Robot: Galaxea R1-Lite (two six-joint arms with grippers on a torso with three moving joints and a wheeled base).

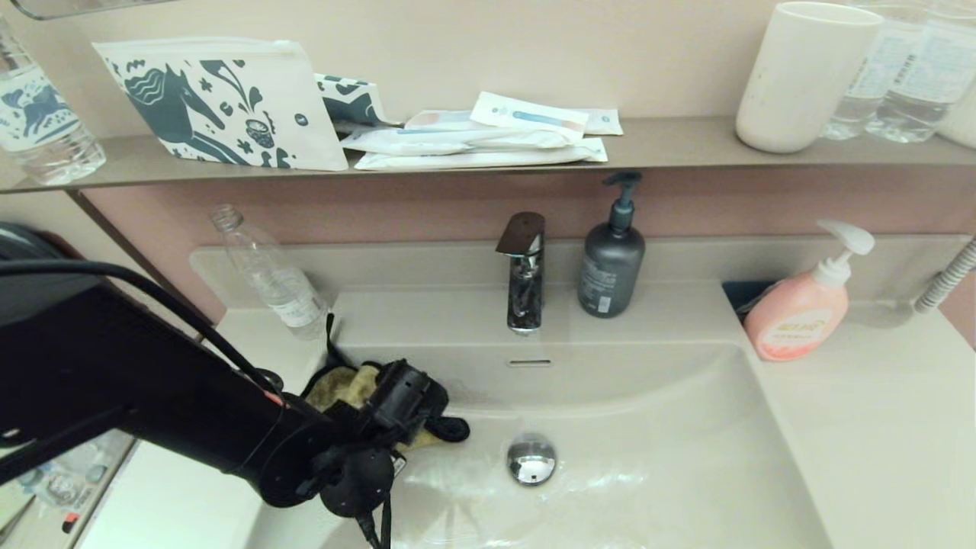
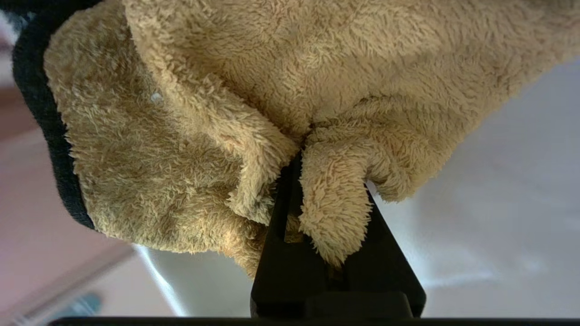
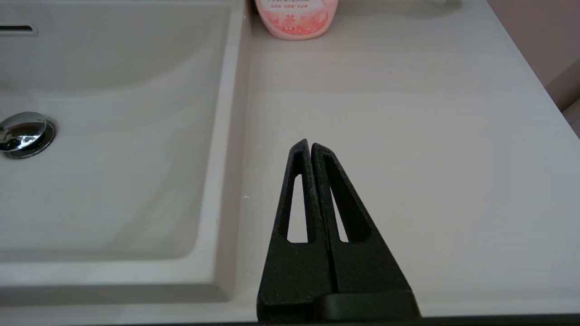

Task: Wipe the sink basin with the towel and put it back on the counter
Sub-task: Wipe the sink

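Observation:
The mustard-yellow towel (image 1: pixel 343 385) with black trim is bunched at the sink basin's (image 1: pixel 648 457) far left corner, partly hidden behind my left arm. My left gripper (image 1: pixel 358 400) is shut on the towel (image 2: pixel 217 117), with fluffy folds spilling over both black fingers (image 2: pixel 281 253). The glossy basin wall (image 2: pixel 498 194) shows beneath the cloth. The chrome drain plug (image 1: pixel 531 458) lies to the right of the towel. My right gripper (image 3: pixel 309 146) is shut and empty, hovering over the pale counter (image 3: pixel 408 136) right of the basin (image 3: pixel 113 172).
A chrome faucet (image 1: pixel 524 271) and dark pump bottle (image 1: pixel 611 259) stand behind the basin. A pink soap dispenser (image 1: pixel 801 305) is on the right counter (image 1: pixel 877 412), a clear plastic bottle (image 1: pixel 274 278) at the back left. The wall shelf (image 1: pixel 671 145) holds pouches, a cup and bottles.

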